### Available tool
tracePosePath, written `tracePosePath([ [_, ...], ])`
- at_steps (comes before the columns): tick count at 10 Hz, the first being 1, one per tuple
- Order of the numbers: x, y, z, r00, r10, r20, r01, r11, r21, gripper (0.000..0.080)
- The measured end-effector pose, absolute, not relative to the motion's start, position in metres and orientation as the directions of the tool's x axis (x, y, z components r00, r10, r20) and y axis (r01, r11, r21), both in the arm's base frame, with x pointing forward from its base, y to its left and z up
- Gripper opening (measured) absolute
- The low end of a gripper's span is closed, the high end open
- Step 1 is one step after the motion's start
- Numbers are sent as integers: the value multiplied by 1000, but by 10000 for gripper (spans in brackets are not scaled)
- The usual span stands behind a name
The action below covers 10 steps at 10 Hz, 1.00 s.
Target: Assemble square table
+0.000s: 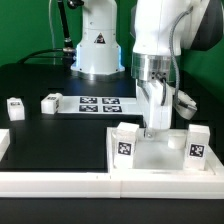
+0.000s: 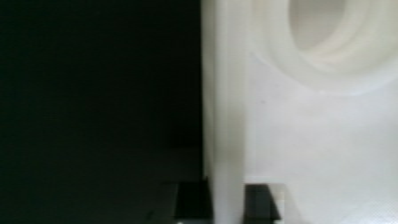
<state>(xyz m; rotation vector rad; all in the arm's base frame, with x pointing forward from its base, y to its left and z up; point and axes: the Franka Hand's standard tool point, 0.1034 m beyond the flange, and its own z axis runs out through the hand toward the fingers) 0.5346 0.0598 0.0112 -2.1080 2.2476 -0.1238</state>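
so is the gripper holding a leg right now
No, the gripper is shut on the rim of the tabletop, with no leg between the jaws.

Marker board (image 1: 97,103): thin, flat, white, lying on the black table (image 1: 55,140) toward its far side, showing several black-and-white tags. Border rail (image 1: 55,181): long, white, running along the table's near edge; a shorter white piece (image 1: 3,146) is sitting at the exterior view's left edge. Green backdrop (image 1: 30,28): hanging behind the table, filling the far background.
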Motion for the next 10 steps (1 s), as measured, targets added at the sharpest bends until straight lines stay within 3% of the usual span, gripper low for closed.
tracePosePath([
  [2,535,56,12,-12,-1000,23,-994,10,-106,54],
  [4,524,31,11,161,-985,57,-980,-166,-113,55],
  [6,518,5,17,270,-962,36,-960,-272,-73,55],
  [8,513,-37,16,534,-841,89,-839,-540,-64,55],
  [10,509,-41,13,601,-790,118,-790,-610,-59,55],
])
